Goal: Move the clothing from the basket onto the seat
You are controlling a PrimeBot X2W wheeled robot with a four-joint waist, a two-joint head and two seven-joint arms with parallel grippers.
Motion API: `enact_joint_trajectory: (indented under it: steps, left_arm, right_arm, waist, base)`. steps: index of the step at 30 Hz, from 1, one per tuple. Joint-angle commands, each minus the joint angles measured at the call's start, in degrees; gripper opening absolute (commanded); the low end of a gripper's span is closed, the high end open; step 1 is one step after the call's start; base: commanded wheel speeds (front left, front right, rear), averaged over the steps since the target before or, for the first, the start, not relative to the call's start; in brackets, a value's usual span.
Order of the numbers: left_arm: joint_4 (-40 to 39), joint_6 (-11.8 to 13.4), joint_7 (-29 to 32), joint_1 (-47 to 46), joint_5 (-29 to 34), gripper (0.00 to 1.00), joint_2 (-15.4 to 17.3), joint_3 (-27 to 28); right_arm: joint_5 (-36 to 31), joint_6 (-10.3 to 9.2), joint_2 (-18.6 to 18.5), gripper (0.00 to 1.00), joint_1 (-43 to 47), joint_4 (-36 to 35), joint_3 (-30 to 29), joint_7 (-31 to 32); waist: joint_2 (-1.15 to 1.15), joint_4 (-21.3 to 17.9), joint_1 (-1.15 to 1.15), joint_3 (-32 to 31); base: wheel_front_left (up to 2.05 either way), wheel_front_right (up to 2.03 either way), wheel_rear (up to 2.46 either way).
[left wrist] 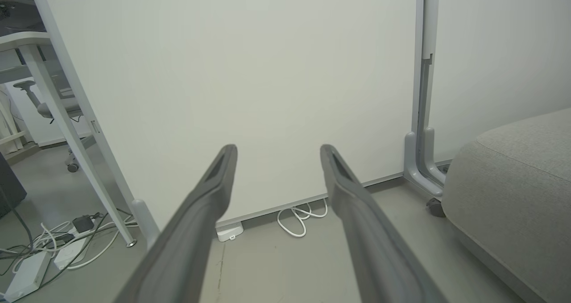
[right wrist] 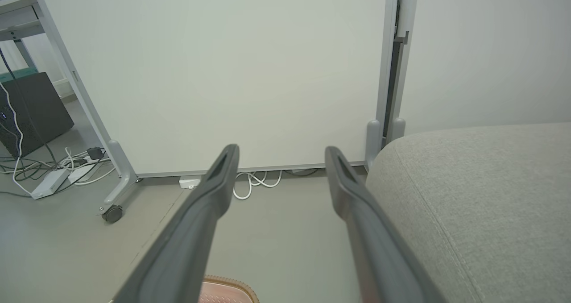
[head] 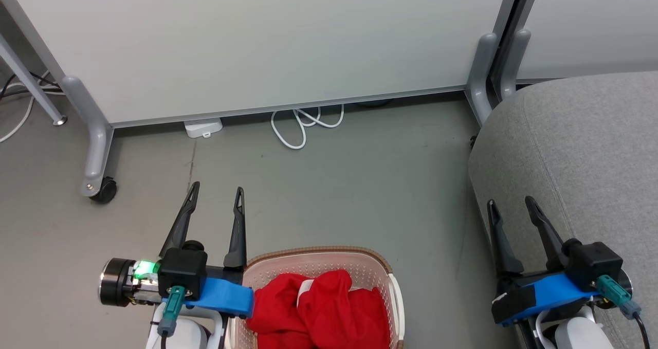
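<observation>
At 8 o'clock in the head view: left gripper [head: 217, 187], jaws wide apart and empty, over bare floor [head: 334, 184], fingers aimed at 12. Its blue mount overlapped the left rim of the basket [head: 318, 250] from that angle. Couldn't tell whether they touched.

At 6 o'clock: the basket sat on the floor, cut off by the bottom edge. The clothing [head: 318, 308] was all inside, a bright red heap bunched toward the near side, with a white strip at the top fold. The far inner wall was bare.

At 4 o'clock: right gripper [head: 510, 201], jaws equally wide apart and empty, at the seat's rounded edge. In the right wrist view the basket rim [right wrist: 229, 280] sat at 6 o'clock.

At 3 o'clock: the seat [head: 581, 148], grey, across a strip of bare floor from the basket. No red on the part shown, so the task looked unstarted.

Handling, my read:
- Light, limp fabric with no stiffness, so it will drape and trail.
- Not fragile, and it looks grippy enough.
- The pieces looked tangled, so one pinch may drag several.
- Take the raised fold by the white strip and bite deep for a thick bunch.
- Lift clear of the rim before swinging toward 3 o'clock, since a trailing hem could snag or tip the light basket.
</observation>
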Motion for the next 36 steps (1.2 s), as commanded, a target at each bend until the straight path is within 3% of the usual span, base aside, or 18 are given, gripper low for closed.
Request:
enact_joint_trajectory:
  steps: [1,22,36]
  left_arm:
    - [0.2,0.1,-0.3,-0.8,0.1,1.0,0.0,0.0]
    - [1.2,-0.7,-0.3,-1.5,0.1,1.0,-0.4,0.4]
    - [10.3,-6.0,-0.2,-10.7,3.2,1.0,3.3,-5.6]
  right_arm:
    - [-0.3,0.03,-0.4,1.0,-0.5,0.2,-0.1,-0.4]
    - [-0.4,0.03,-0.4,1.0,-1.0,0.6,-0.2,-0.4]
    - [-0.2,0.03,-0.3,1.0,-5.8,-0.5,0.2,-0.4]
  waist:
    - [0.0,0.0,0.0,0.0]
    - [0.0,-0.1,0.0,1.2]
    - [0.0,-2.5,0.0,9.7]
  base:
    - [0.0,0.0,0.0]
    - [0.0,0.0,0.0]
    - [0.0,0.0,0.0]
